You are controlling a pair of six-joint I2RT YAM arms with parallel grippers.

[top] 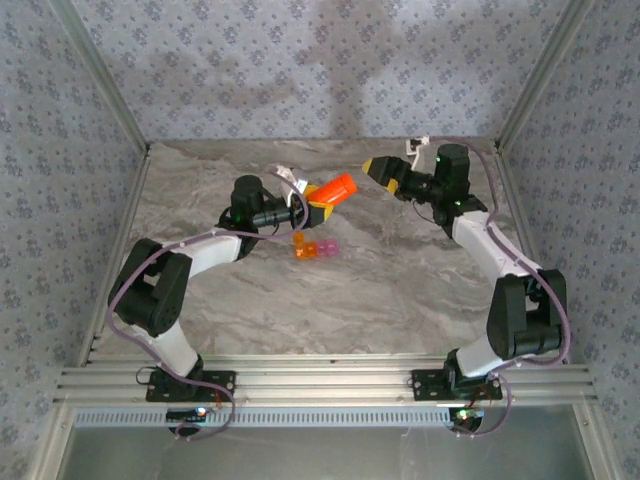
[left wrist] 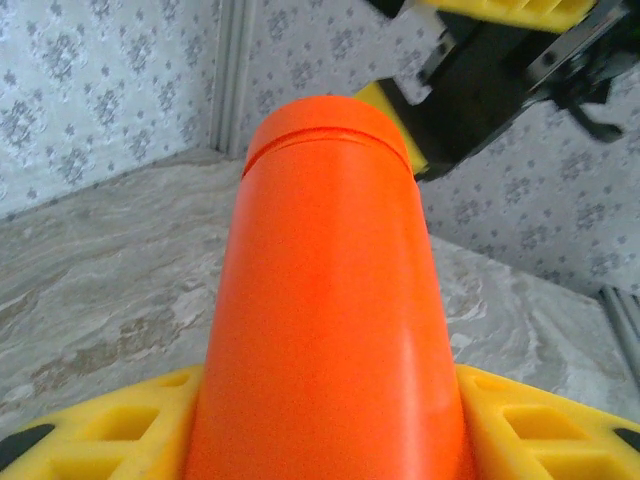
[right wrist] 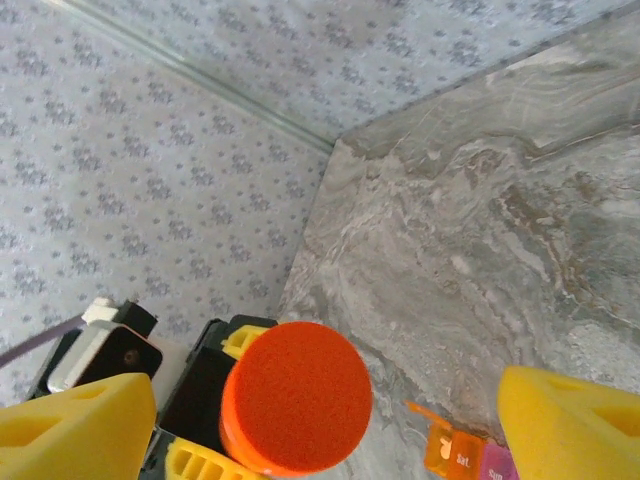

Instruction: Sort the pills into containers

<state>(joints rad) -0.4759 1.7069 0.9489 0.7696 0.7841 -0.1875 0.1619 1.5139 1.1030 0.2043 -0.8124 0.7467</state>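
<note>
My left gripper [top: 322, 203] is shut on a tall orange bottle [top: 337, 188] with a round orange cap [right wrist: 297, 395], held above the table and tilted toward the right arm. In the left wrist view the bottle [left wrist: 325, 300] runs up between the yellow fingers [left wrist: 110, 435]. My right gripper [top: 380, 170] hangs just beyond the cap, open, its yellow fingers [right wrist: 575, 425] spread wide and apart from the cap. The containers, a joined orange compartment [top: 298, 246] and pink compartment [top: 326, 249], lie on the table below the bottle. The orange compartment [right wrist: 450, 455] has its lid flap up.
The marble table [top: 400, 290] is walled by patterned panels [top: 300, 70] with metal corner posts. The right gripper's black body [left wrist: 475, 75] sits close behind the bottle's top in the left wrist view.
</note>
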